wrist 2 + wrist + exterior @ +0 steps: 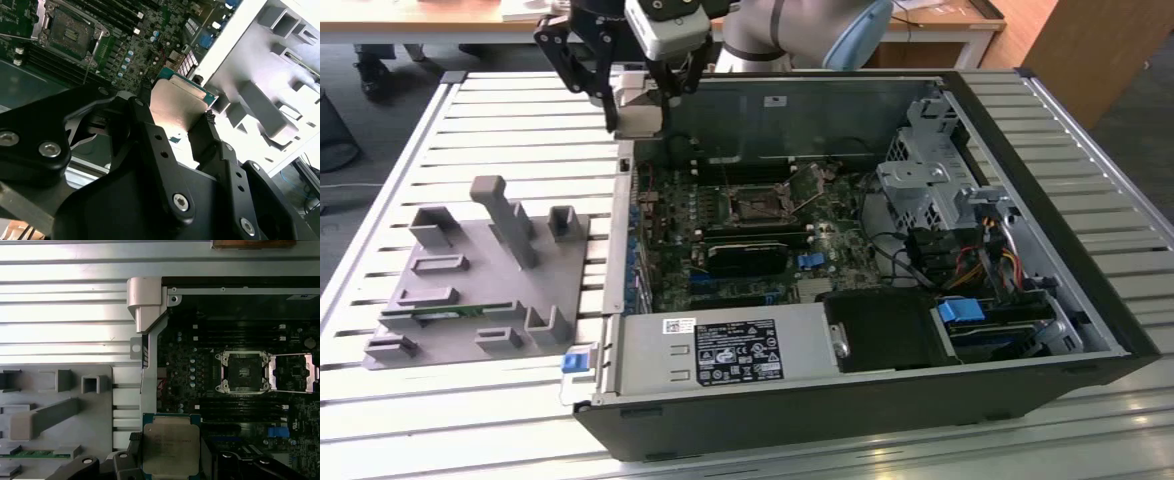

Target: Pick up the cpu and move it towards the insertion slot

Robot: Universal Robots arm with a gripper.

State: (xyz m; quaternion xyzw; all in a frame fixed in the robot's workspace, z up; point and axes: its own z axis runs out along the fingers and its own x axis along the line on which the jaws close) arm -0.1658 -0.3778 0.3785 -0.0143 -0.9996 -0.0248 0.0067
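The gripper (170, 460) jaws are clamped on the cpu (171, 447); insertion slot (245, 372) well apart

Tray (454, 300) beside case (854, 400), exterior view's left

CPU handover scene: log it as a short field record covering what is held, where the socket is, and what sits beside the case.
end effector: shut on the cpu, raised above the case's edge
cpu: held flat between the fingers, silvery top showing in both wrist views
insertion slot: on the motherboard, bracket open, dark centre empty, apart from the cpu
grey tray: on the slatted table, at the exterior view's left of the computer case
memory stick: green, lying in a tray recess
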